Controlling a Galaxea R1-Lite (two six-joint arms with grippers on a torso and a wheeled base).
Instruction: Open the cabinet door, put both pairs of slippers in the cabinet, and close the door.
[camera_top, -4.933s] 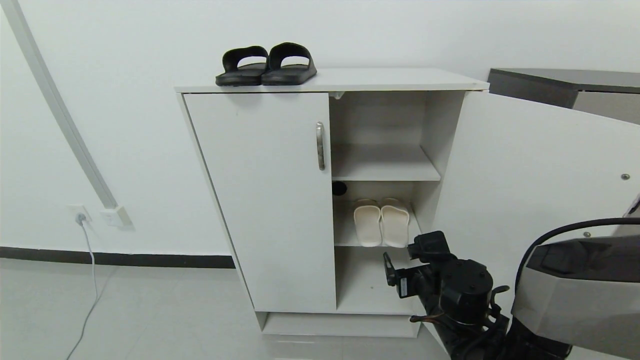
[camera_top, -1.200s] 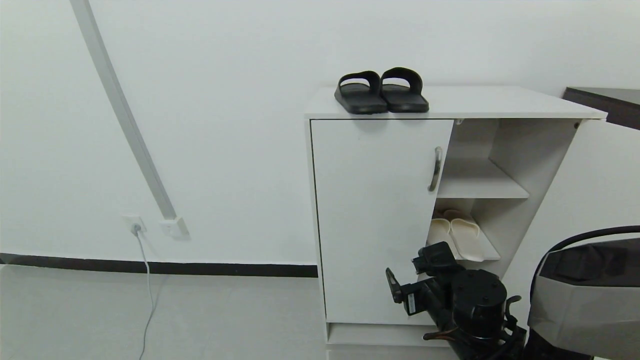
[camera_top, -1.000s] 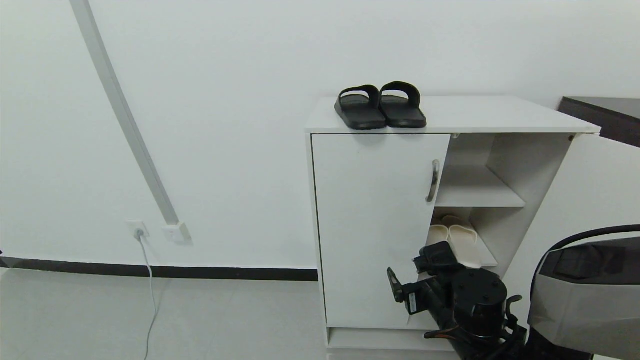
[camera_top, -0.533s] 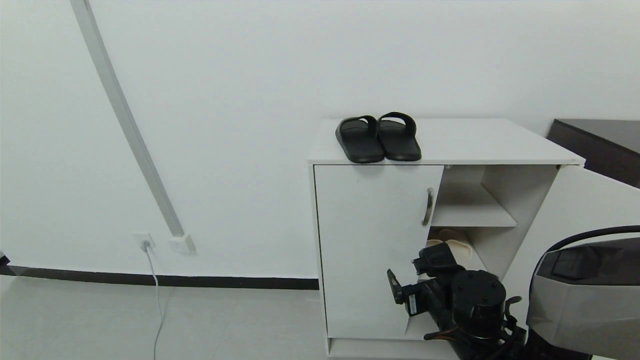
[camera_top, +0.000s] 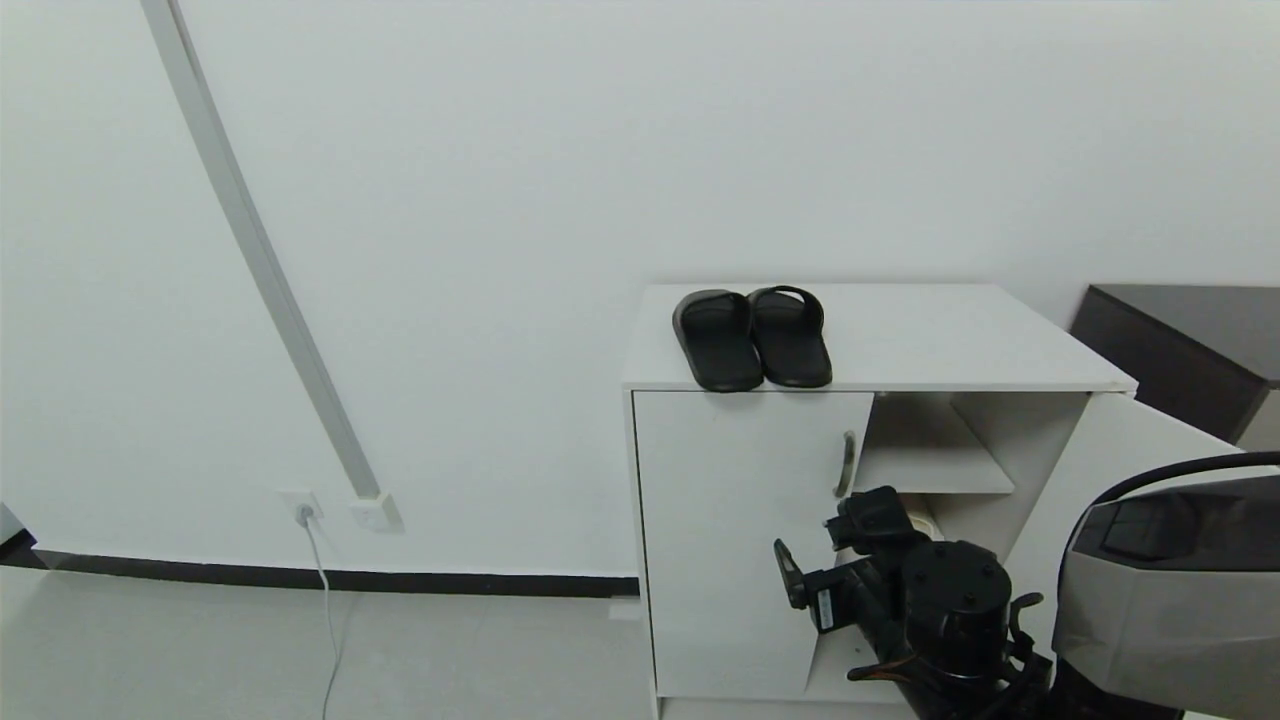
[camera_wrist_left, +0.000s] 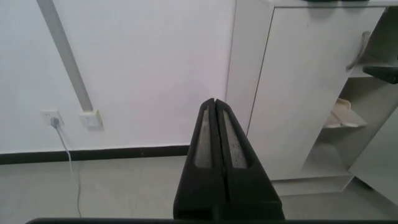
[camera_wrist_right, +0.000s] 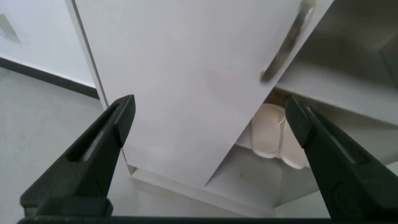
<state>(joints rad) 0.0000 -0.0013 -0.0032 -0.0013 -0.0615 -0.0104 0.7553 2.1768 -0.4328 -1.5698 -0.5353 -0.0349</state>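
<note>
The right gripper (camera_wrist_right: 210, 106) hangs wide open and empty, low before the cabinet (camera_top: 930, 340), facing its shut left door (camera_wrist_right: 186, 74) below the handle (camera_wrist_right: 291, 38). Past that door's edge the white slippers (camera_wrist_right: 278, 135) lie side by side on an inner shelf, apart from the fingers. The right door (camera_top: 1120, 440) stands open. The left gripper (camera_wrist_left: 215, 106) is pressed closed on nothing, well apart from the cabinet. The black slippers (camera_top: 752, 338) sit paired on the cabinet top.

Probably a home entryway: a white shoe cabinet (camera_top: 740, 540) against a bare wall (camera_top: 600, 150), grey tiled floor (camera_top: 200, 650), a power socket (camera_top: 303, 512).
</note>
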